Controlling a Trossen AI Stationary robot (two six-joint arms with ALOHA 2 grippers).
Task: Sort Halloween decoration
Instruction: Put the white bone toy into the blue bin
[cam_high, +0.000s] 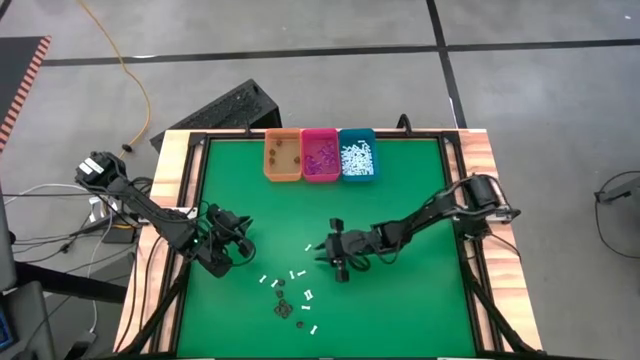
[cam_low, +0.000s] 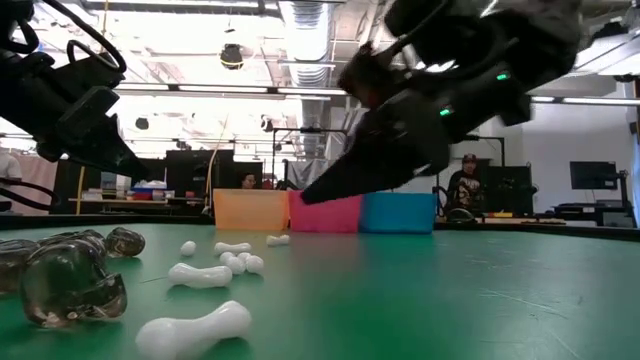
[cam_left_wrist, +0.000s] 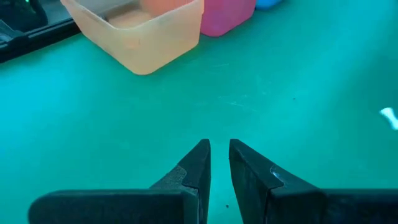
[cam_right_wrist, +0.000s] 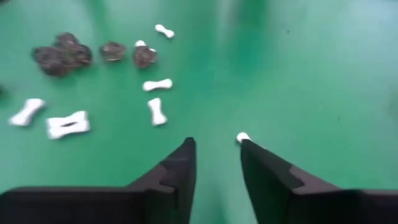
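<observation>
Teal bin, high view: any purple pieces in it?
No. The teal bin holds only white pieces; the purple pieces sit in the pink bin beside it.

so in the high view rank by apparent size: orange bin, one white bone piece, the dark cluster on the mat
1. orange bin
2. dark cluster
3. white bone piece, smallest

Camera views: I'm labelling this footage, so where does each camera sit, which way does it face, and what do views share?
High: overhead, facing down at the green table; both arms show.
Low: table height, facing the bins; right hand overhead.
Left wrist: past left hand, toward the orange bin.
Right wrist: past right hand, toward white bones.
Shared: orange bin in high, low, left wrist.
</observation>
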